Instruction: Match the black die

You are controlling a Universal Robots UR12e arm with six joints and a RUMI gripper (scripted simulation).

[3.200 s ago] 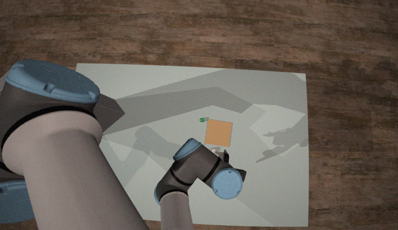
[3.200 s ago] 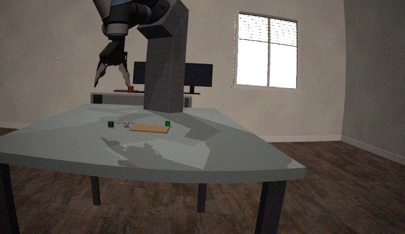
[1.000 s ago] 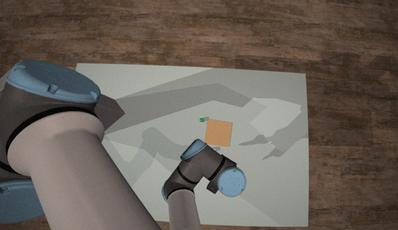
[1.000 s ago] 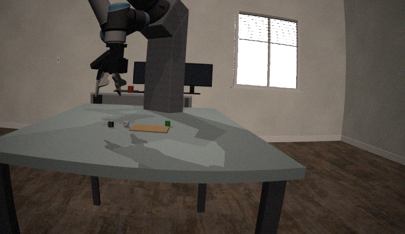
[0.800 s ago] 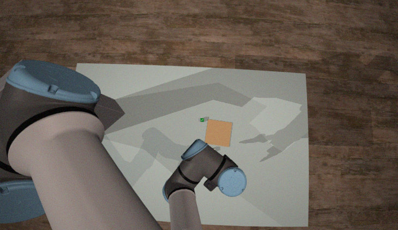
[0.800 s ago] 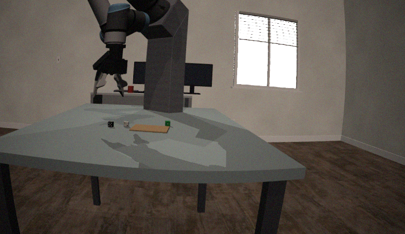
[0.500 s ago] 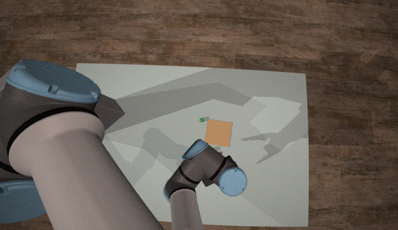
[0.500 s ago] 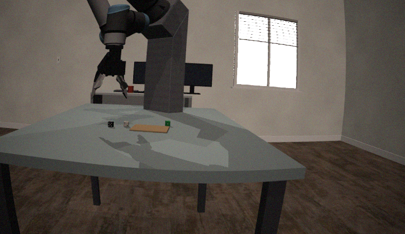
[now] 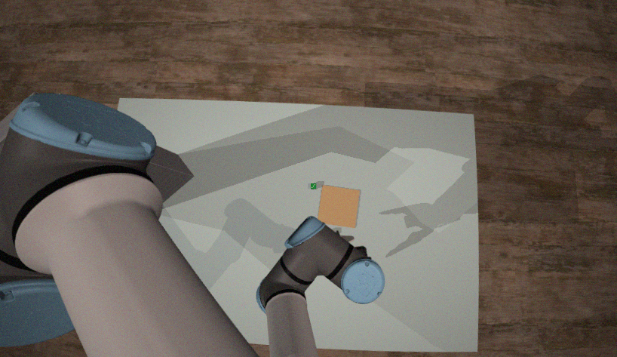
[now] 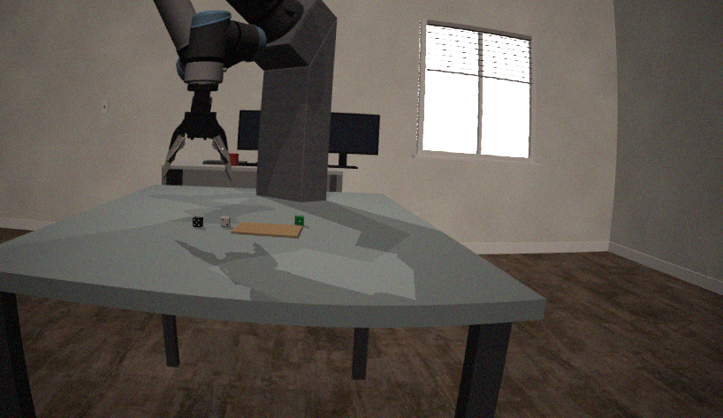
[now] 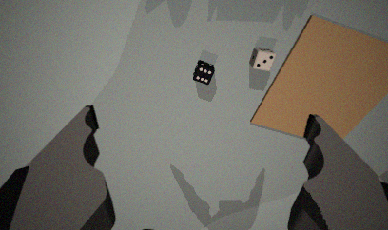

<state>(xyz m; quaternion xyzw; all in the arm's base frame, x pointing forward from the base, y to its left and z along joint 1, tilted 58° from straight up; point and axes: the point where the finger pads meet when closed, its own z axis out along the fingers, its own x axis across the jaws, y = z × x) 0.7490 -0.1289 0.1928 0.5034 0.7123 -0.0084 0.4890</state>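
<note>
The black die [image 10: 197, 221] [image 11: 203, 72] sits flat on the table, off the mat; its top shows two rows of three pips in the wrist view. The green die [image 9: 313, 186] [image 10: 299, 220] sits just off a corner of the orange mat [image 9: 341, 216] [image 10: 266, 229] [image 11: 328, 67]. Light pips lie diagonally on its top, too small to read surely, and it is out of the wrist view. My gripper [image 10: 197, 178] [image 11: 200, 111] is open and empty, high above the table. The arm hides the black die in the top view.
A white die [image 10: 224, 221] [image 11: 263, 59] with three pips on top sits between the black die and the mat, close to the mat's edge. The arm's column [image 10: 291, 141] stands at the back of the table [image 10: 320, 285]. Arm shadows cross the table.
</note>
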